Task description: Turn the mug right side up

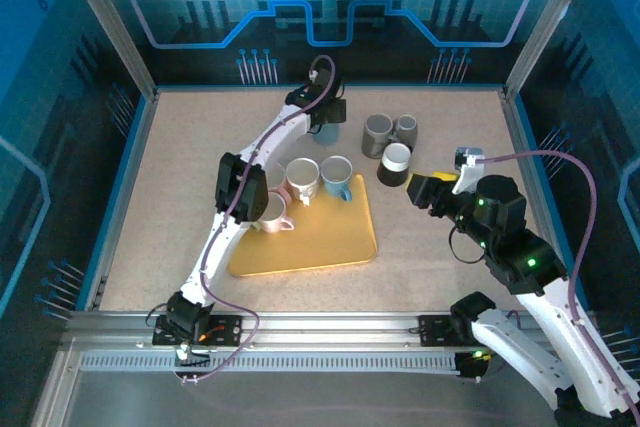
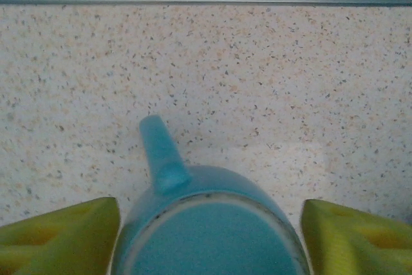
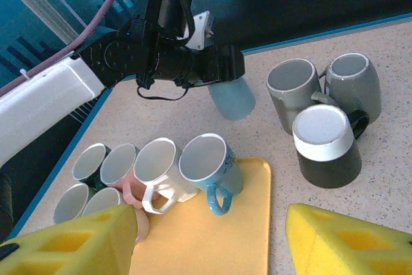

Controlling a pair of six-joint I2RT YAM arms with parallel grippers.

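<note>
10 mugs stand on 1 table [image 1: 160,207], with 1 yellow tray [image 3: 238,223].

By kind:
- 1 teal mug [image 3: 232,98]
- 2 grey mugs [image 3: 293,85]
- 1 black mug with a white base [image 3: 325,146]
- 6 mugs grouped at the tray:
  - 1 light blue mug [image 3: 206,159]
  - 1 white mug [image 3: 158,165]
  - 1 pink mug [image 3: 119,162]
  - 1 dark mug [image 3: 90,159]
  - 2 pale mugs [image 3: 71,201], partly hidden

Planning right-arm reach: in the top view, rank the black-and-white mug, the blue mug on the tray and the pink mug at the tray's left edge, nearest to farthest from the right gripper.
1. black-and-white mug: upside down, off the tray, just left of the right gripper.
2. blue mug: at the far edge of the yellow tray.
3. pink mug: at the tray's left edge.
</note>
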